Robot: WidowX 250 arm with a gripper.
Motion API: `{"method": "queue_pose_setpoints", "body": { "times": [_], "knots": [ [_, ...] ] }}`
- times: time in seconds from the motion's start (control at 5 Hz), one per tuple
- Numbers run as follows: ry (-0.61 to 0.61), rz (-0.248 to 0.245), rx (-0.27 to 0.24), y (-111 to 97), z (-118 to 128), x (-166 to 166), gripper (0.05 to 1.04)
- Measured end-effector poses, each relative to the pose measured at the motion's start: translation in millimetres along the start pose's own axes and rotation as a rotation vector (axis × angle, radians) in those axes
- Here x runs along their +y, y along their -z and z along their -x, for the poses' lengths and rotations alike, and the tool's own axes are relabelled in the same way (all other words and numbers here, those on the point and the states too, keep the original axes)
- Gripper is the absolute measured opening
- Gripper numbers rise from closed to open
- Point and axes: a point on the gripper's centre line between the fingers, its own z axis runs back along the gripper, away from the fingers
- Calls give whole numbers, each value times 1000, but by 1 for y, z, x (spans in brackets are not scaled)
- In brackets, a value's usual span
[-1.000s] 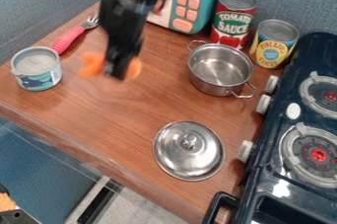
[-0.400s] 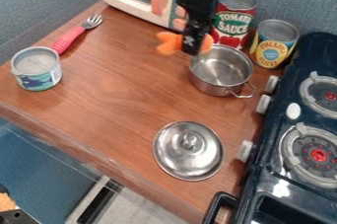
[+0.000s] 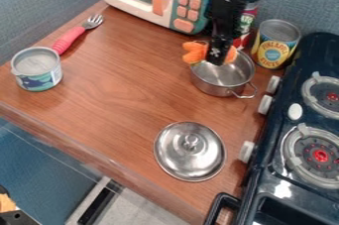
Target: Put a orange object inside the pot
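claw (image 3: 217, 61) over pot (image 3: 218, 88) — orange object (image 3: 194, 52) held | height hard to judge | lid (image 3: 190, 157) — on counter (image 3: 109, 102), apart from pot

Arm (image 3: 228, 11) is showing black throughout. Upper section is looking bulky and blocky, and is narrowing into a slimmer lower part. Black gripper (image 3: 216, 61) is bearing a small white marking near its lower end. Pale glints are breaking up the dark housing.

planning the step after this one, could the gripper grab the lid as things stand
Probably not yet: the gripper is taken up with the orange object over the pot. The lid itself lies on the counter with nothing on it.
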Motion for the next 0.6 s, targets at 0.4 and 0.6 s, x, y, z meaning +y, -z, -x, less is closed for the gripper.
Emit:
{"method": "queue_pose_setpoints", "body": {
  "times": [0.4, 0.6],
  "knots": [
    [-39, 26, 4, 21, 7, -11, 435],
    [-31, 18, -16, 30, 8, -10, 518]
  ]
}}
